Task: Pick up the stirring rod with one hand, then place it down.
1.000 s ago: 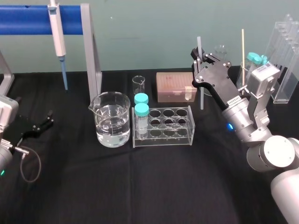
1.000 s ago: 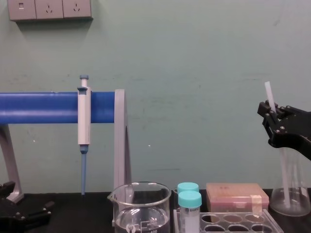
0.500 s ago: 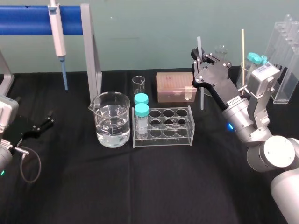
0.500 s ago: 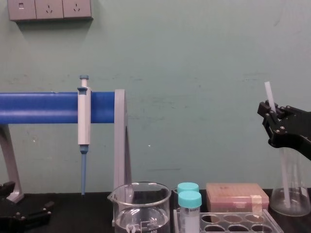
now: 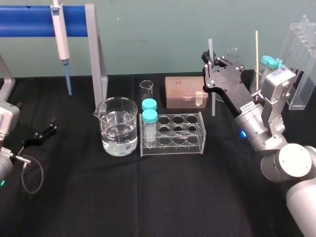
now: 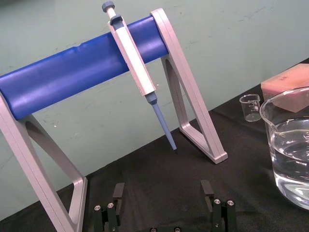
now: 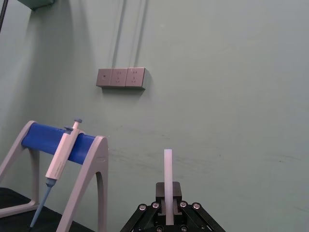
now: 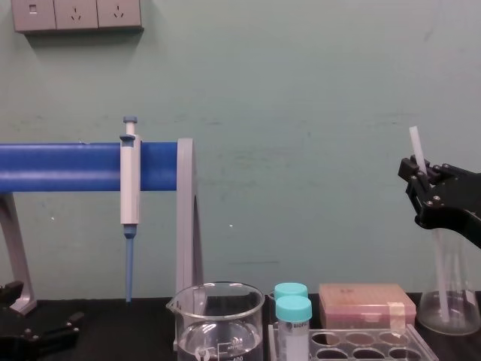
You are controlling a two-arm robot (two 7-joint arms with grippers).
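The right gripper (image 5: 211, 63), in the upper right of the head view, pinches the stirring rod (image 5: 213, 102) tight above its middle. The rod stands straight up and looks lifted off the black table (image 5: 163, 187). I think that keeps it clear of the glass things. It is thin, straight and milky white. The left gripper (image 5: 48, 127) rests at the lower left, fingers wide apart.

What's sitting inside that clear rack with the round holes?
Two teal-capped tubes stand in the left end of the rack; its other holes look empty. Their caps cover the tops, but something white shows through the front tube's clear sides.
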